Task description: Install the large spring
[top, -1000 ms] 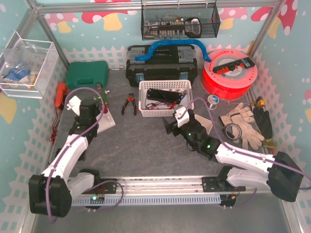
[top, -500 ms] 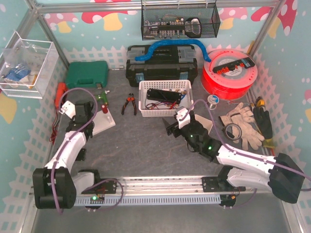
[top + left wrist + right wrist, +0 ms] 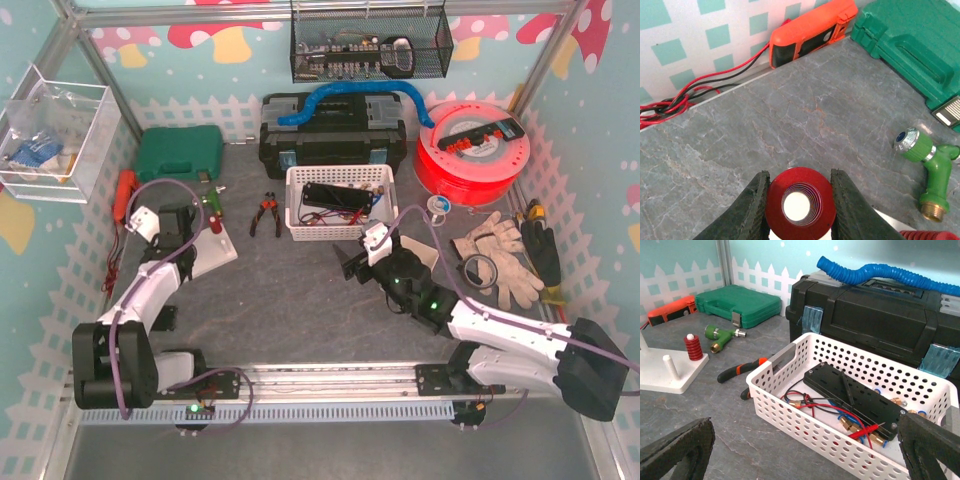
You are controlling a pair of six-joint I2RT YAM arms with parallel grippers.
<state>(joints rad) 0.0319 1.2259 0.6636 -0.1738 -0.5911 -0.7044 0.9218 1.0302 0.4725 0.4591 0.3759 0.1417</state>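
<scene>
My left gripper [image 3: 799, 200] is shut on the large red spring [image 3: 800, 205]. I see the spring end-on between the two black fingers, and white shows through its hollow centre. It hangs over the white peg base [image 3: 900, 222], which also shows in the top view [image 3: 218, 252] and in the right wrist view [image 3: 662, 375]. A smaller red spring [image 3: 692, 346] sits on one peg, and a bare white peg [image 3: 670, 366] stands beside it. My right gripper [image 3: 800, 450] is open and empty in front of the white basket [image 3: 805, 420].
A green valve [image 3: 927, 155], a green case [image 3: 910, 40] and an orange multimeter [image 3: 810, 30] with red and black leads lie beyond the base. Pliers [image 3: 265, 212], a black toolbox [image 3: 333, 130], a red reel [image 3: 472, 150], gloves [image 3: 500, 255] and a tape roll [image 3: 480, 270] lie further right.
My left arm has come down a little with its elbow moving inward, while its gripper stays by the white base holding the spring. The right arm has barely moved.
</scene>
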